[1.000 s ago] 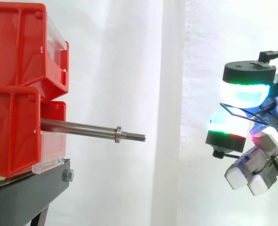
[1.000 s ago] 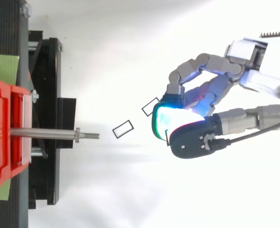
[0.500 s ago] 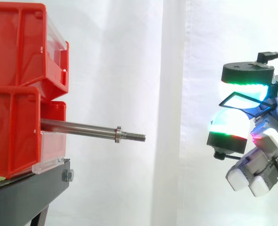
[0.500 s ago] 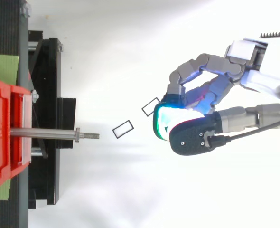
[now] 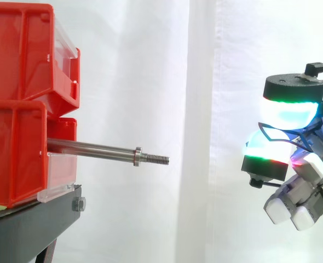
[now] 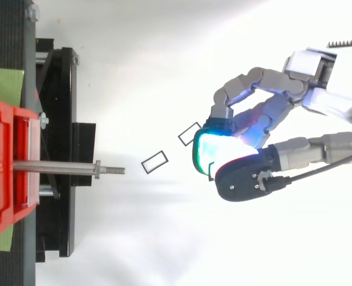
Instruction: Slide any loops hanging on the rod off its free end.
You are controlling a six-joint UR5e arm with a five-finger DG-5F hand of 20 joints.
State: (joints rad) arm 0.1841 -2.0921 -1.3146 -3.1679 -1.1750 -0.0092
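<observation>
We see the steel rod [image 5: 96, 149] reaching out of the lower of the red bins [image 5: 19, 109] on the black stand [image 5: 35, 224]. Its long axis runs from 9 to 3 o'clock, and its threaded free end [image 5: 157, 159] points at 3 o'clock, just past a small collar [image 5: 137, 156]. Nothing hangs on its bare length. In the side view the hand [image 6: 295, 152] sits well apart from that tip, between 2 and 3 o'clock of it, so the rod lies at about 9 o'clock from the fingers. The hand is curled, its glowing pads [image 5: 290, 109] turned toward the rod and pressed close together. Between them they pinch a thin black wire loop [image 5: 268, 130], which is already clear of the rod. In the top view two more rectangular loops [image 6: 155, 162] [image 6: 190, 133] lie on the white ground between the rod tip and the hand, along a line toward 2 o'clock. We judge the rod cleared, and what remains is to let go of the pinched loop out here, away from the free end.
</observation>
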